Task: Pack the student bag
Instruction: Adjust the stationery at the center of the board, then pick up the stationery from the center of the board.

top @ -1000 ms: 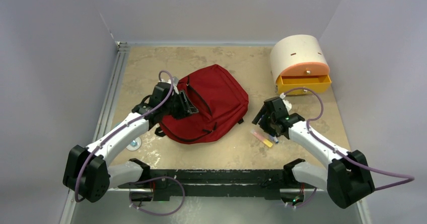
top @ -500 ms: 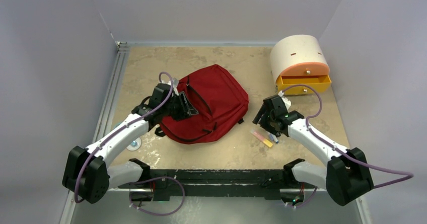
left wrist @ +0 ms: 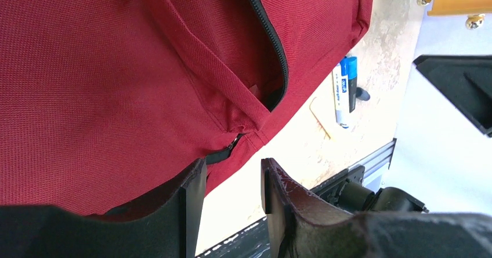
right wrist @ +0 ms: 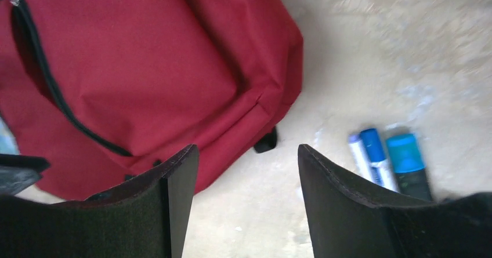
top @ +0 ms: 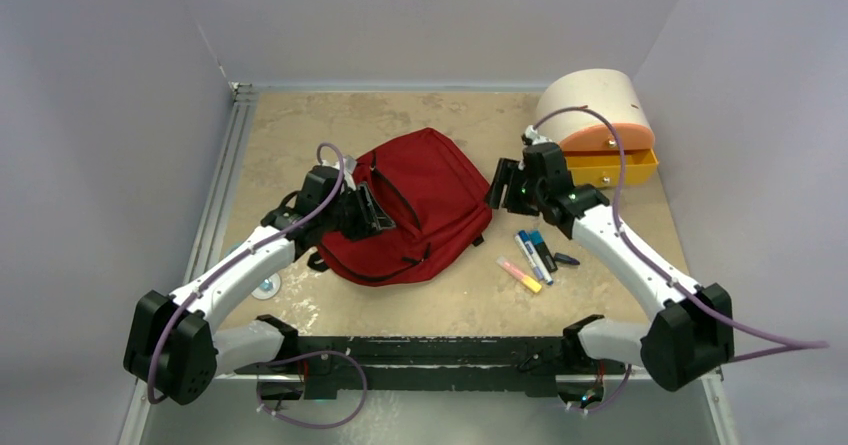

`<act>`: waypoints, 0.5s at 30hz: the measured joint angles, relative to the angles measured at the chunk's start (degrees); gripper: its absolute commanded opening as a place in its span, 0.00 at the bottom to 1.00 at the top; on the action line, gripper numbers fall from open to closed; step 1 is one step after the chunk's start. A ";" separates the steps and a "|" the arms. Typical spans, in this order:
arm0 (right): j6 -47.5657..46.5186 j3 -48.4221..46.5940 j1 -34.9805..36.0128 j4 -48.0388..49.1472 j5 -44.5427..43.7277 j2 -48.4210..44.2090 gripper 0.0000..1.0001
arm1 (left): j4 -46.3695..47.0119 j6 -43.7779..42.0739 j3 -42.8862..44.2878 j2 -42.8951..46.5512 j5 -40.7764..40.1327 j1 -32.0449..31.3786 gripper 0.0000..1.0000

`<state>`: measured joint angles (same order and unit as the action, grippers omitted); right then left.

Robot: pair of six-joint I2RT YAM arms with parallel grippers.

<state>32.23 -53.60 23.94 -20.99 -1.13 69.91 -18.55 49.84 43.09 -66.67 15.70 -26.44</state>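
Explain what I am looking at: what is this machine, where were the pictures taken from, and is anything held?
Two white robot arms are bolted at the near edge of a table. The wide picture looks down from above; the other two come from a camera on each wrist. On the table lie a dark red student bag, some markers and a cream-and-orange drawer box. The left tool is part open over the middle of the bag; the right tool is open and empty.

A robot lab cell: blank grey walls (top: 450, 25) enclose a tan table (top: 300, 135) and mounting rail (top: 440, 350).
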 measured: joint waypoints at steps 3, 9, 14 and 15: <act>-4.90 -4.61 0.00 -2.14 -1.40 3.32 0.63 | -0.11 -0.42 0.00 0.20 0.28 0.00 0.39; -16.13 -12.11 0.35 -6.97 -1.46 10.58 0.58 | -0.50 -1.46 0.07 0.59 0.44 0.00 0.39; -19.78 -15.74 3.87 -8.33 -1.81 13.84 0.64 | -1.16 -2.05 0.79 0.59 0.61 0.00 0.39; -19.56 -15.74 4.44 -8.13 -2.34 13.68 0.66 | -1.33 -2.43 1.07 0.59 0.66 0.00 0.39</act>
<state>12.67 -69.34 28.38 -29.12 -3.46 83.59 -19.88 47.42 44.16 -66.08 16.36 -26.44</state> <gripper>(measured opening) 0.620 0.389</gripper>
